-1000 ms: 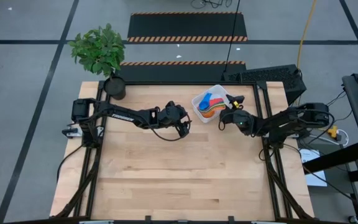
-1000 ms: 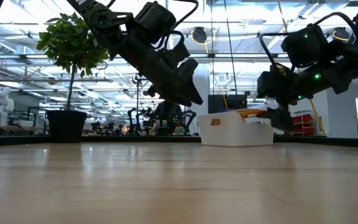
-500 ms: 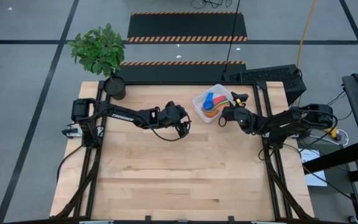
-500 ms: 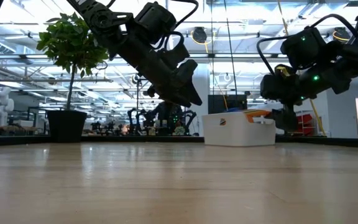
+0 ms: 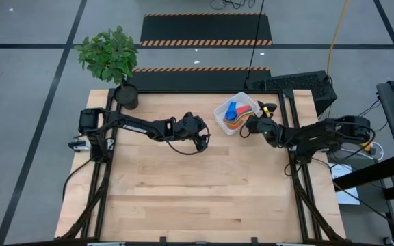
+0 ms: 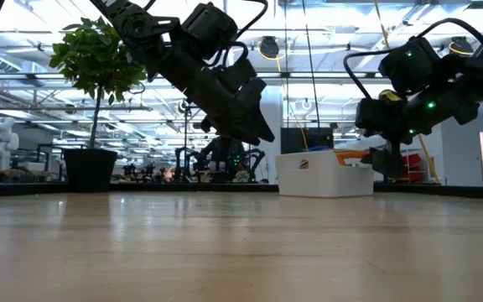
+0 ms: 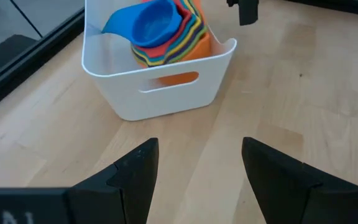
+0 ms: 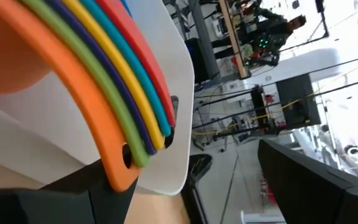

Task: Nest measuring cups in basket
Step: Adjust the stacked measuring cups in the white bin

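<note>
The white basket (image 5: 219, 116) stands on the table near its far edge, right of the middle. The measuring cups (image 5: 236, 113) sit nested inside it, a blue cup (image 7: 157, 25) uppermost and an orange one (image 7: 179, 78) lowest. Their stacked handles (image 8: 129, 124) stick out over the basket's rim (image 8: 176, 81). My right gripper (image 5: 252, 123) is open at the basket's right side, with the handle ends between its spread fingers. My left gripper (image 5: 201, 139) hangs open above the table, left of the basket, holding nothing. My right gripper has one finger (image 8: 73, 193) just beneath the end of the orange handle (image 8: 120, 177), beside the basket's wall (image 8: 42, 143). Whether it touches either one I cannot tell. The other finger (image 8: 316, 180) stands well clear of the basket.
A potted plant (image 5: 123, 96) stands at the table's far left corner. Bare wooden tabletop (image 5: 204, 191) stretches across the near half. Black frame rails (image 5: 293, 178) run along the table's sides.
The basket with its cups has slid a little toward the table's right edge. My right gripper has drawn back the same way beside it and has rolled somewhat at the wrist.
</note>
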`<state>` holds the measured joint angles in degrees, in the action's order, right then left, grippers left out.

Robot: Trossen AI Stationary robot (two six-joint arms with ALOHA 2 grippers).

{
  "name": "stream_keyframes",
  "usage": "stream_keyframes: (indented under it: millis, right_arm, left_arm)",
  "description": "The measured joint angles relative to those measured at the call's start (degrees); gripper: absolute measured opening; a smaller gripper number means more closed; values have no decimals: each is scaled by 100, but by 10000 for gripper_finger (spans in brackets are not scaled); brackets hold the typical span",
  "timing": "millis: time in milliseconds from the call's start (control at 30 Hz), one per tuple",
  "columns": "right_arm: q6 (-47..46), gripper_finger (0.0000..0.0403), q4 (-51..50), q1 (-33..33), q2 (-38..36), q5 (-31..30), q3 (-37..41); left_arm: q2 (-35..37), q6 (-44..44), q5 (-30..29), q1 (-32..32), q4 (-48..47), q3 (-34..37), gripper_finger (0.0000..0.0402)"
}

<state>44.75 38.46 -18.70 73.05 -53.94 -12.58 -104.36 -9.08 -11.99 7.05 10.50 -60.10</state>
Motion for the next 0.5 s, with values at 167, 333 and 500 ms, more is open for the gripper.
stream_keyframes:
  millis: [167,333,500]
  right_arm:
    - [-513,318,-767,0,-458,183,0]
    - [-982,318,-1424,0,-955,622,0]
    - [-1265,318,-1859,-3,-1322,942,0]
  left_arm:
    - [0,0,15,-4,0,0,234]
    - [0,0,15,-4,0,0,234]
    - [0,2,15,-4,2,0,234]
